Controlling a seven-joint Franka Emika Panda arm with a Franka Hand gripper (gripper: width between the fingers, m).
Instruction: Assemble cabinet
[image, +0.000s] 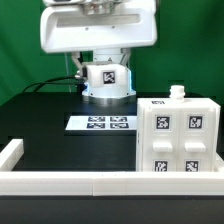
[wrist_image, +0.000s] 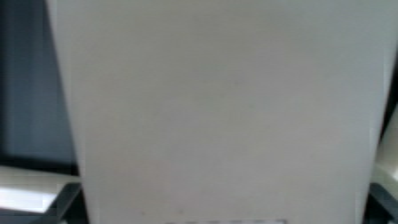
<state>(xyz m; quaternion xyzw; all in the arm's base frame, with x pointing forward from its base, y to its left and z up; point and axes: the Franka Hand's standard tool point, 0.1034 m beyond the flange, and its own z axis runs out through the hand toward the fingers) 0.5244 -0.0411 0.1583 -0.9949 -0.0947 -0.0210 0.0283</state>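
— Green backdrop, black desk (image: 40, 110). Where's the cabinet (image: 180, 135)?
— Upright at the exterior view's right, just behind the white front rail (image: 60, 182), well apart from the arm (image: 95, 25) high at the back.
— And the end effector?
— It is partly open. A white box (wrist_image: 222, 110), held between its fingers, fills most of the wrist view.

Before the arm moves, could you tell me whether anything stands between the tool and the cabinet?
Nothing visible does. The cabinet stands free; the marker board lies apart from it. The tool itself is in view.
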